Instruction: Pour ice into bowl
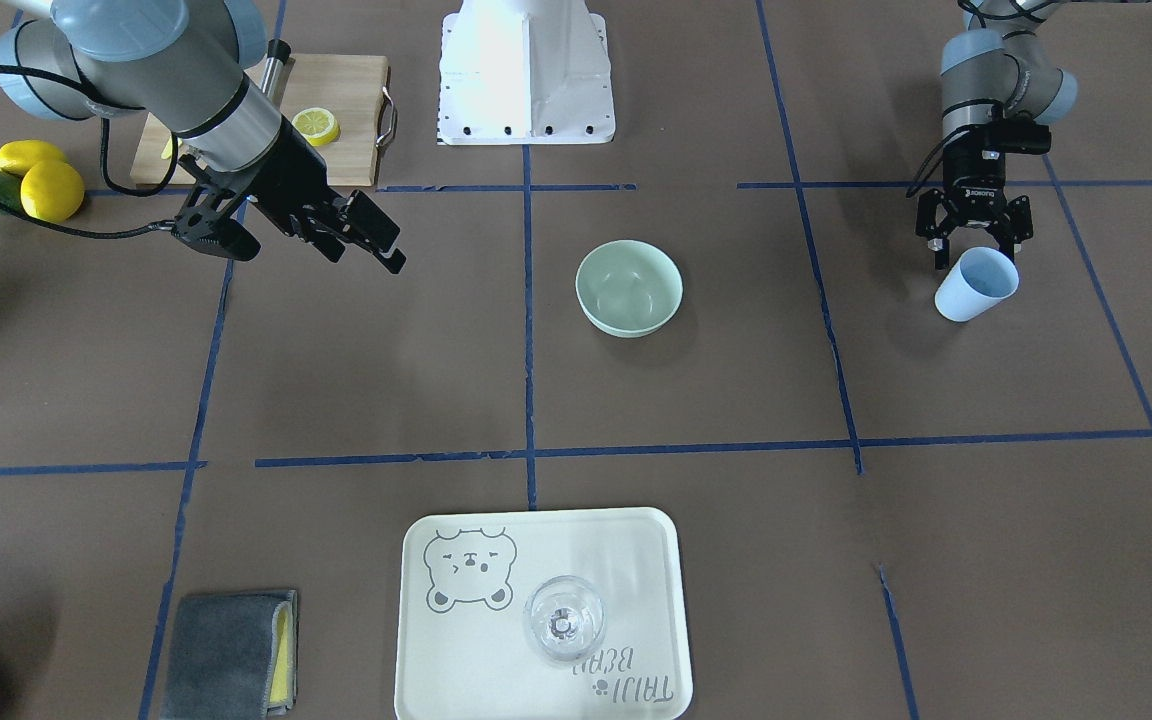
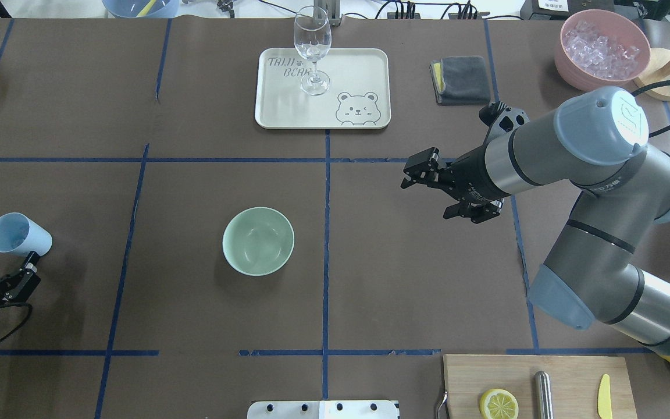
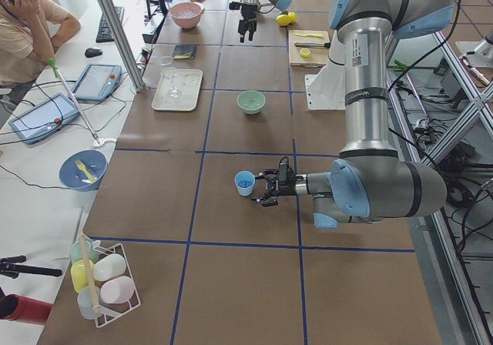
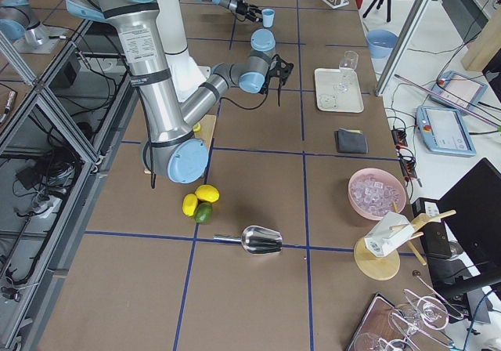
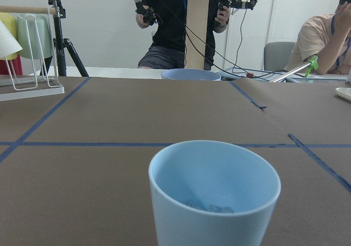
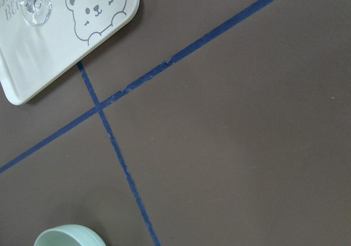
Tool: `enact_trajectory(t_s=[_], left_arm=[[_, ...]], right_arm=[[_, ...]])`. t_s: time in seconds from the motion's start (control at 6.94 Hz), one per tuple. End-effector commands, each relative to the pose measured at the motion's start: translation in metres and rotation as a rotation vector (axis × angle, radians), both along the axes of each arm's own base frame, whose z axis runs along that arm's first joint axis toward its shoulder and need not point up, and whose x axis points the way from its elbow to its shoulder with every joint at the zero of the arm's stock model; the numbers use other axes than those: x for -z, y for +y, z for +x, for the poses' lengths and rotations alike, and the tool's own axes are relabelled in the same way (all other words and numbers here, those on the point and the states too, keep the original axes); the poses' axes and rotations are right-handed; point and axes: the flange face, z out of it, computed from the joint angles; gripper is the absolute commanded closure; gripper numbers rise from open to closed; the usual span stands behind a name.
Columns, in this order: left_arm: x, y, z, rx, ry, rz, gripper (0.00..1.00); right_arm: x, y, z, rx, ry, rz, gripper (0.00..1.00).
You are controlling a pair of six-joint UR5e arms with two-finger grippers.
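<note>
While the front-facing view shows the left gripper (image 1: 976, 245) with jaws spread just behind the blue cup (image 1: 976, 287), we cannot tell there whether the fingers touch its wall. The bowl (image 1: 629, 288) lies well apart, off to that hand's right. From overhead, we see the cup just ahead of the open fingertips and the bowl directly to the hand's right, about level with the cup, with nothing standing between them. The right gripper (image 2: 435, 194), open and empty, hangs beyond the bowl's other side and somewhat nearer to it, but it is well apart from the cup. The left side view confirms the cup sits at the near arm's fingertips. In the left wrist view the cup stands upright, mouth up, dead ahead and close, with the ice (image 5: 211, 206) lying low in its bottom. The right wrist view catches only the bowl's rim, below that hand. We judge the coming move to be a grip on the cup, then a clear sideways carry rightward to the bowl.
</note>
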Motion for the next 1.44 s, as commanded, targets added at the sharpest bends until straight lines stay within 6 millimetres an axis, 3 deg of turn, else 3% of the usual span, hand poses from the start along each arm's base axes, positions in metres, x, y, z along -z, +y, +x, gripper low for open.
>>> enact_trajectory(t_s=[0.0, 0.29, 0.72, 1.01, 1.15, 1.3], left_arm=[[0.003, -0.007, 0.003, 0.020, -0.005, 0.000, 0.01], [0.011, -0.021, 0.022, 0.053, -0.037, -0.005, 0.01], [-0.002, -0.040, 0.014, 0.090, -0.082, -0.023, 0.01], [0.007, -0.048, 0.032, 0.097, -0.073, -0.029, 0.01], [0.004, -0.052, 0.029, 0.106, -0.085, -0.032, 0.05], [-0.001, -0.057, 0.024, 0.119, -0.114, -0.033, 0.20]], right_arm=[[-0.001, 0.001, 0.001, 0.001, 0.000, -0.001, 0.00], [-0.003, 0.001, 0.001, 0.001, 0.004, -0.004, 0.00], [-0.005, 0.002, 0.002, 0.002, 0.005, -0.005, 0.00], [-0.003, 0.001, 0.001, 0.002, 0.002, -0.003, 0.00], [-0.003, 0.001, 0.001, 0.002, 0.002, -0.003, 0.00], [-0.002, 0.001, 0.001, 0.002, 0.000, -0.002, 0.00]])
